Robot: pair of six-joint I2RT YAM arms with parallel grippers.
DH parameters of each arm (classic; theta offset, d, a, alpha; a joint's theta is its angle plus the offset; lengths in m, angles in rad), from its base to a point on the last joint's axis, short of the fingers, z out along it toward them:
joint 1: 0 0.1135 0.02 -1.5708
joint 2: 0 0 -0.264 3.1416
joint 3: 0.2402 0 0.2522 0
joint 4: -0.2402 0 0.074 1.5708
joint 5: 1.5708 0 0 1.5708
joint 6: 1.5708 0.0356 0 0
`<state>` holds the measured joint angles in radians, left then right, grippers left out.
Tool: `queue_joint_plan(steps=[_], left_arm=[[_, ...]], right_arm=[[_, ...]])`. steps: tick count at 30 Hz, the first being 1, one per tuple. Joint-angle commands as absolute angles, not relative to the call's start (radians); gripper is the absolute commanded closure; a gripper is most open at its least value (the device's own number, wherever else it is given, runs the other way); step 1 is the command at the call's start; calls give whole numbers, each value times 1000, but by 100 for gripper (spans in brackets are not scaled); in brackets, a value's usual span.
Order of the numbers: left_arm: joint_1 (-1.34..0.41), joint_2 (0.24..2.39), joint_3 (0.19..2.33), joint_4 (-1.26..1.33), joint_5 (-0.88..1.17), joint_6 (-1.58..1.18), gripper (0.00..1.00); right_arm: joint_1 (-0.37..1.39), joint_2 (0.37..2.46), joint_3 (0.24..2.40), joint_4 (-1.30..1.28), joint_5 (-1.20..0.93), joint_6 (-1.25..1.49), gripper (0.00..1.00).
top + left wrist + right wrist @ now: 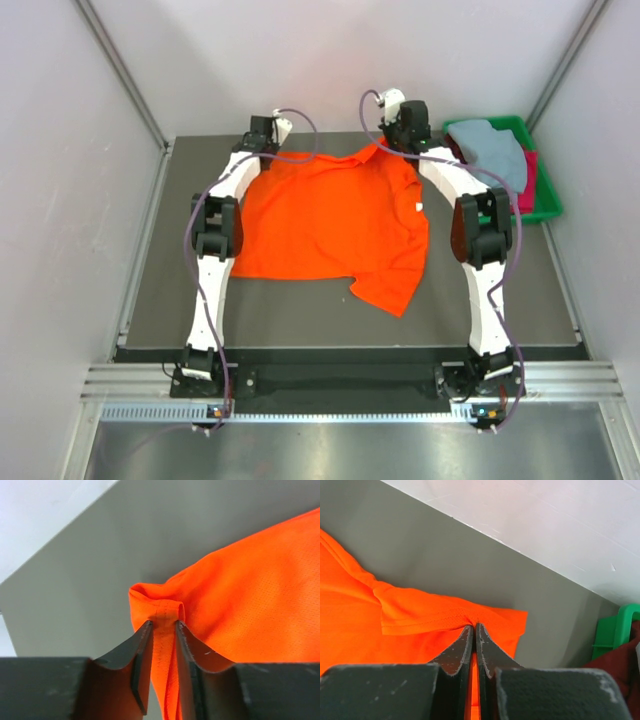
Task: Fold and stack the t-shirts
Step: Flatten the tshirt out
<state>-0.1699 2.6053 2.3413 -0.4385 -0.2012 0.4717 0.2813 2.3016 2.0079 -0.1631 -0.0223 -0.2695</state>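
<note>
Fingers of the left gripper (163, 625) are closing and those of the right gripper (474, 627) are squeezed tight on the far edge of the orange t-shirt (320, 215).

The orange t-shirt is spread on the grey table (160, 300) between the arms, with one part bunched up at the near right. For a good fold, both corners should probably be lifted together, kept level and pulled tight so no wrinkles are trapped. A grey-blue t-shirt (495, 150) and a dark red t-shirt (528, 185) are piled in the green tray (553, 195), far right.
</note>
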Motion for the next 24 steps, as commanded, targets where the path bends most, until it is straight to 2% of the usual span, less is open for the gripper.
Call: queue_joint_plan(steps=[1,3,4,5,24], left_arm=[[-167,2625,2373,-397,-215,479,71],[-167,2626,2373,-396,-212,479,78],[-166,2626,2373,-396,-210,476,84],[-166,2625,2373,-393,-213,471,100],[-72,2438,2341,-356,-173,442,100]], right_arm=[[296,2290,2005,-121,-12,-275,100],[296,2290,2005,-121,-11,-275,100],[296,2290,2005,-121,-11,-276,100],[298,2289,2005,-123,-11,-275,100],[259,2238,1982,-109,63,-293,100]])
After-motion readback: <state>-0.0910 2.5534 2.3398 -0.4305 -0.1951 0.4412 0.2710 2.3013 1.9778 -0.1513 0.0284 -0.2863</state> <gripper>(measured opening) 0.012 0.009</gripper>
